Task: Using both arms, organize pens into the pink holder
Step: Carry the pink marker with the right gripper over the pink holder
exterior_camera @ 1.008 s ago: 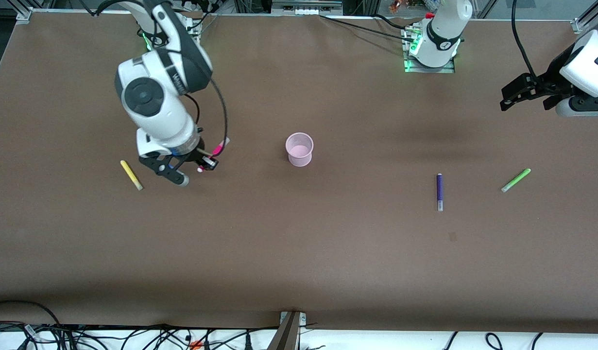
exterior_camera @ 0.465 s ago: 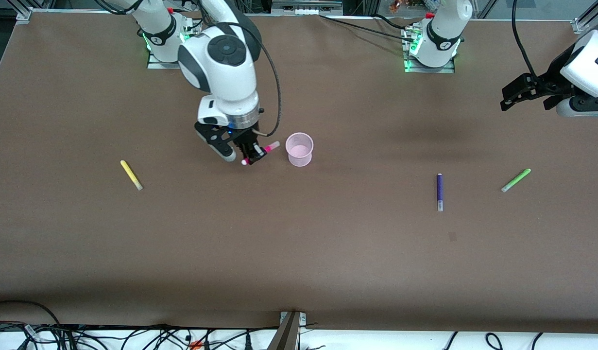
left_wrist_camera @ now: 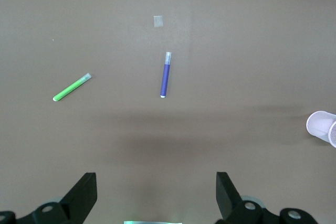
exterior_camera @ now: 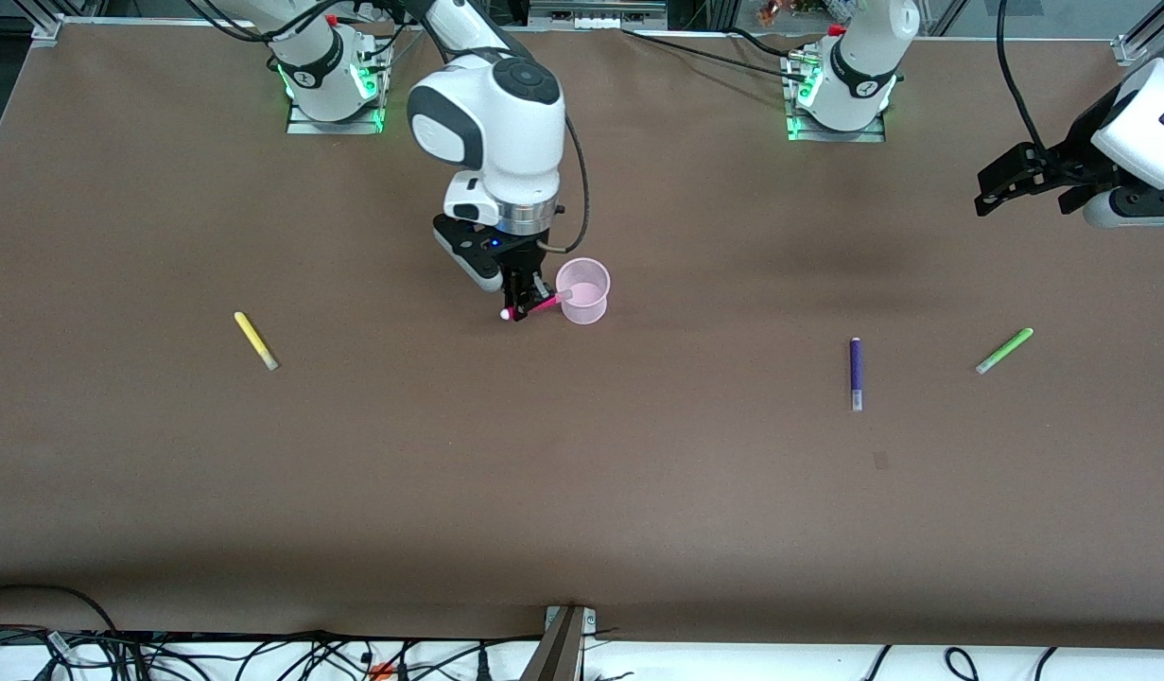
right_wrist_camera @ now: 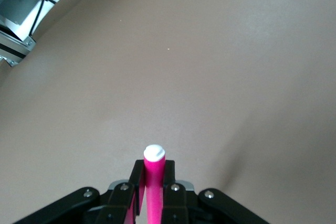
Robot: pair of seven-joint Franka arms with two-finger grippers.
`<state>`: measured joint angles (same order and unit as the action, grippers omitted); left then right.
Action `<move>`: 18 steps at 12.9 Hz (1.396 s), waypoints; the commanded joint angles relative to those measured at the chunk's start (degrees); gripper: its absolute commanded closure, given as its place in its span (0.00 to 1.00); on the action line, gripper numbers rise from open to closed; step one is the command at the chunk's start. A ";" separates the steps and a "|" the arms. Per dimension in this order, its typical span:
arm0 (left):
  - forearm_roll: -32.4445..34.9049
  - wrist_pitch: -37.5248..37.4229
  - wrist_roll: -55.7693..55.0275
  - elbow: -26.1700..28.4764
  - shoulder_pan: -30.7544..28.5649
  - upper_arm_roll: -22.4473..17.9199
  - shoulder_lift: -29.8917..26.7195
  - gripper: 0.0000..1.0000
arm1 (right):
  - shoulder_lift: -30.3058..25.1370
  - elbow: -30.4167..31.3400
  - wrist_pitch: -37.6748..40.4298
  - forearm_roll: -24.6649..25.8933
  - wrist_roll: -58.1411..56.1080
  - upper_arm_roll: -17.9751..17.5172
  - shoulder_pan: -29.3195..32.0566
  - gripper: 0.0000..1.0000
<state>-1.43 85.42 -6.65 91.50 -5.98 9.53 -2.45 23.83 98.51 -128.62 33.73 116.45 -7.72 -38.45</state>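
Centre of the frame: the right gripper pinches the magenta pen, its tip at the pink holder. At the right edge the left gripper waits, spread wide. Yellow pen lies at left; purple pen and green pen at right.

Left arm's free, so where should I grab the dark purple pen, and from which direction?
Take the dark purple pen at mid-barrel, coming straight down with the open left gripper, fingers either side of its width. It lies flat on the table, alone, its pale end toward the front camera, well apart from the green pen.
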 commanded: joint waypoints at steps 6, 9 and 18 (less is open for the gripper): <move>-0.42 -0.08 -0.38 -0.89 -0.26 0.05 0.26 0.00 | 2.63 -1.30 3.10 6.52 8.87 1.04 -6.19 1.00; -0.42 -0.17 -0.38 -0.89 -0.26 0.05 0.26 0.00 | 3.94 -1.30 4.51 8.63 9.76 1.04 -7.42 1.00; -0.42 -0.17 -0.38 -0.97 -0.26 0.05 0.26 0.00 | 6.76 -1.65 7.06 10.75 11.26 1.13 -11.38 1.00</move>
<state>-1.43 85.42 -6.65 91.50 -5.99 9.48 -2.45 29.19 98.29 -123.23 43.04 126.28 -7.35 -47.95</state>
